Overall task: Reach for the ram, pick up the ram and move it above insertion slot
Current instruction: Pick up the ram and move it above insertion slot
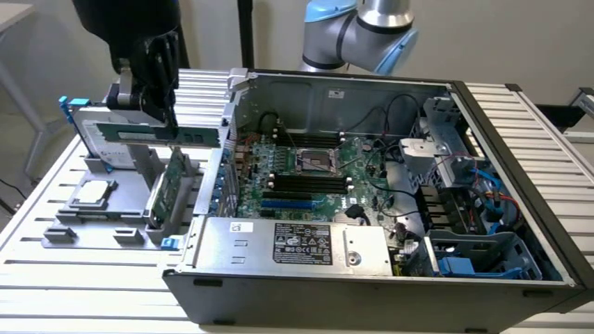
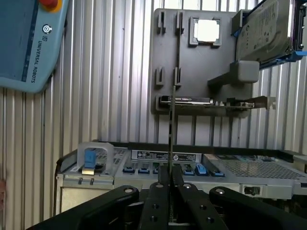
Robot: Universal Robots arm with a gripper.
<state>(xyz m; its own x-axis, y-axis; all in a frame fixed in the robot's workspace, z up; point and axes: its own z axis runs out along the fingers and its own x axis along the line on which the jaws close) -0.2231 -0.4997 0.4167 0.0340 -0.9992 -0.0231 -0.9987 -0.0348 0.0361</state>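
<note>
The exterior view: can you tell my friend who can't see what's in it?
A black gripper holds the ram, a thin green stick, in the air above a grey parts holder. At the exterior view's right sits an open computer case.

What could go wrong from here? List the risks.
1. The pincer grips the ram by a thin edge only; the stick could tilt or slip during travel.
2. The ram hangs just above the expansion card and beside the hard drive; a low move could clip them.
3. The case wall stands between the ram and the insertion slot.
</note>
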